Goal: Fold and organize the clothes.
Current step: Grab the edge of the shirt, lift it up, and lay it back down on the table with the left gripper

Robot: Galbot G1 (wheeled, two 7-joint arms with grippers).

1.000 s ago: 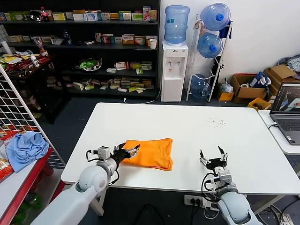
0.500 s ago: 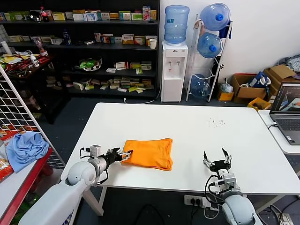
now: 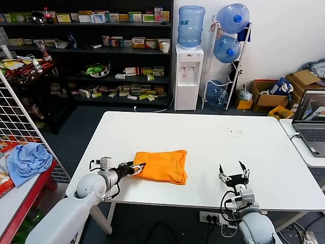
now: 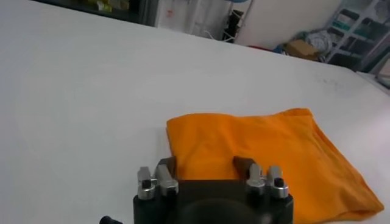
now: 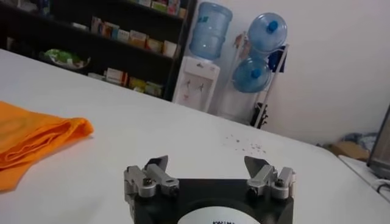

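Orange T-shirt (image 3: 161,166) is lying folded on the white surface (image 3: 213,137); left gripper (image 3: 136,168) is closing on its edge, right gripper (image 3: 232,172) is idling released; tidying possibly remaining

Left arm: reaches in low from the near left, forearm nearly level, wrist pointing right. Left end effector (image 3: 137,167): fingers spread apart, tips just above the counter (image 3: 213,142).
Right arm: parked at the near right edge. Right end effector (image 3: 233,173): pointing forward, fingers wide apart, gripping nothing.
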